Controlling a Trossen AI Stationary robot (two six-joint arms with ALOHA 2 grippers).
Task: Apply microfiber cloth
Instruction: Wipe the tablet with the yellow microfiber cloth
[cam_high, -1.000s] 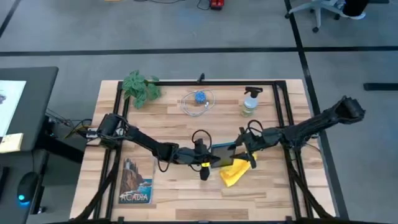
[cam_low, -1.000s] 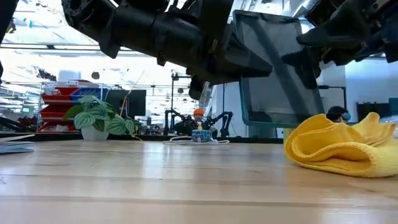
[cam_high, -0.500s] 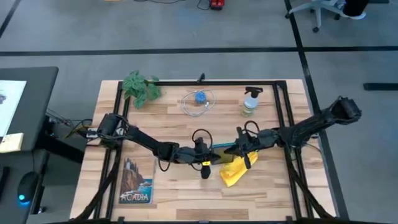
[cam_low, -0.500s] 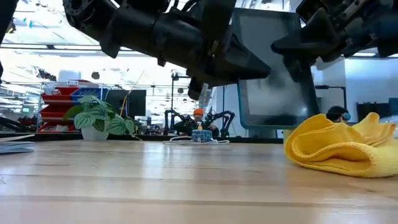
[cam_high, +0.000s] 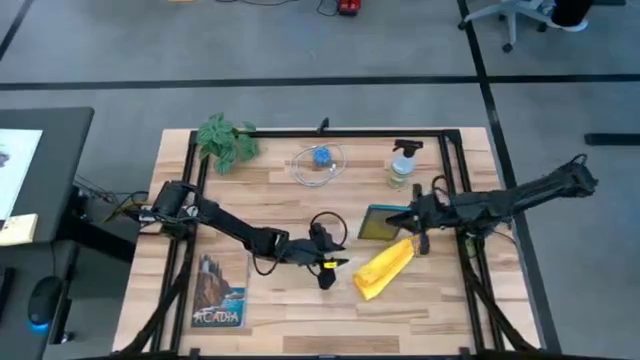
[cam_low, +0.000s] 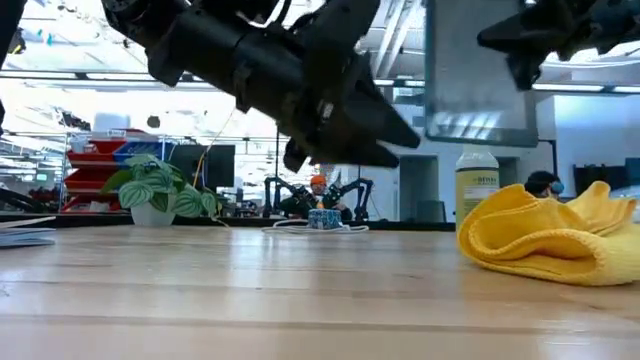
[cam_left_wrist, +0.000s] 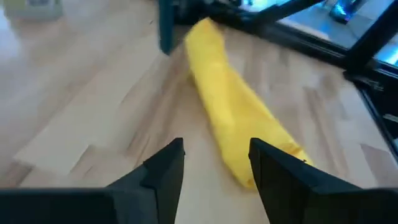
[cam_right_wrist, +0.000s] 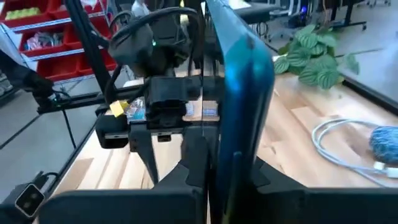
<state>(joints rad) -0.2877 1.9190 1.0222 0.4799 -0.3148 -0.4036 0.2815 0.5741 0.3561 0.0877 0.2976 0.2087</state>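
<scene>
Microfiber cloth (cam_high: 383, 268) bunched long, diagonal across table (cam_high: 270, 320)

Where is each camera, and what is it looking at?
High view: above the table, straight down; both arms, the microfiber cloth, the tablet.
Low view: table height, facing the room; arms overhead.
Left wrist view: on the left arm; its open jaws face the cloth.
Right wrist view: on the right arm; jaws clamp the tablet.
All four share the cloth or tablet.

The microfiber cloth (cam_high: 383, 269) lies on the table (cam_high: 290, 320), between both grippers, tablet (cam_high: 377, 223) just behind.
</scene>
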